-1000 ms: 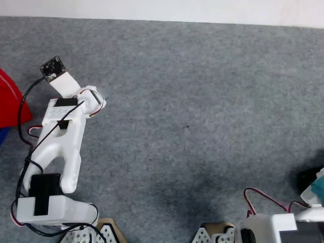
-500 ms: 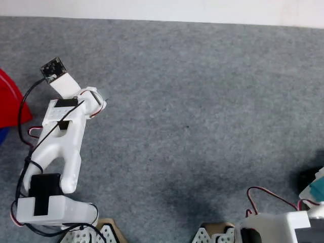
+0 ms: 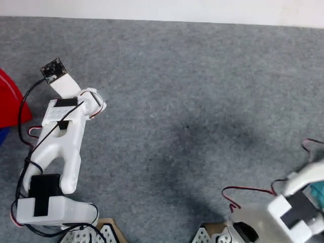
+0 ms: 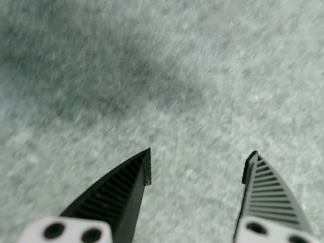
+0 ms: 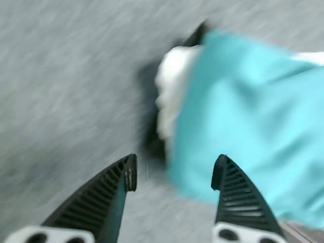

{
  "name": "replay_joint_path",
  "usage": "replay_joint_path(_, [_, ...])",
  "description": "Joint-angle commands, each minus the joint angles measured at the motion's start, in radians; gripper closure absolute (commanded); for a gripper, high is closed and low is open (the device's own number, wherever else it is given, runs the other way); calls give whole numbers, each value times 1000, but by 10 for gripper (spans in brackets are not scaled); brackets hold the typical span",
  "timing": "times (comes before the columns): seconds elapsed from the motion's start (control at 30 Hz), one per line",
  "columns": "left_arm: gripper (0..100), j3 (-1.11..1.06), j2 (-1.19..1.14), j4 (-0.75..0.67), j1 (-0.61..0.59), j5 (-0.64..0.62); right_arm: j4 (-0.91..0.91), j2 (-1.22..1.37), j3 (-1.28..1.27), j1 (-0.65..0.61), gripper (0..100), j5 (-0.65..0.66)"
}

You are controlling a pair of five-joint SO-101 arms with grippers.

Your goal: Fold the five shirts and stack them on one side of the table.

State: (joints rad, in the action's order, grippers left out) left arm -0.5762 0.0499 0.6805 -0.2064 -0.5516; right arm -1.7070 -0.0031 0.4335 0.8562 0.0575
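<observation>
A teal shirt [image 5: 253,121] lies on a stack with a white shirt [image 5: 172,91] under it and something dark at the bottom. My right gripper [image 5: 175,169] hangs open just above the teal shirt's near edge, holding nothing. From above, a sliver of the teal shirt [image 3: 319,190] peeks out beside the right arm [image 3: 296,210] at the table's right edge. My left gripper [image 4: 198,162] is open over bare grey felt. The left arm [image 3: 63,136] stands at the left, near a red shirt [image 3: 10,101] at the left edge.
A grey felt mat [image 3: 192,91] covers the table. A bit of blue cloth [image 3: 2,134] shows below the red shirt. Red cables [image 3: 248,195] loop out by the right arm's base. Both arm bases stand along the front edge.
The right arm has swung to the left, so more of it shows in the high view, and its shadow has spread over the mat. The left arm has kept still.
</observation>
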Motion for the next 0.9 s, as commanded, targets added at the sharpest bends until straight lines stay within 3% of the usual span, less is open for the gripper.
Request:
replay_joint_path(0.0, [698, 143, 153, 219, -110, -6, -58, -107, 97, -128, 761, -89])
replay_joint_path(0.2, [698, 209, 346, 407, -289, 2, -59, -404, -56, -380, 761, -107])
replay_joint_path(0.47, [698, 216, 395, 437, -608, 226, -59, -937, -490, -763, 761, -112])
replay_joint_path(0.63, [698, 312, 272, 417, -774, 295, -19, -960, -661, -881, 761, -83])
replay_joint_path(0.87, [698, 610, -53, 456, -911, 301, -16, -805, -684, -931, 761, -35])
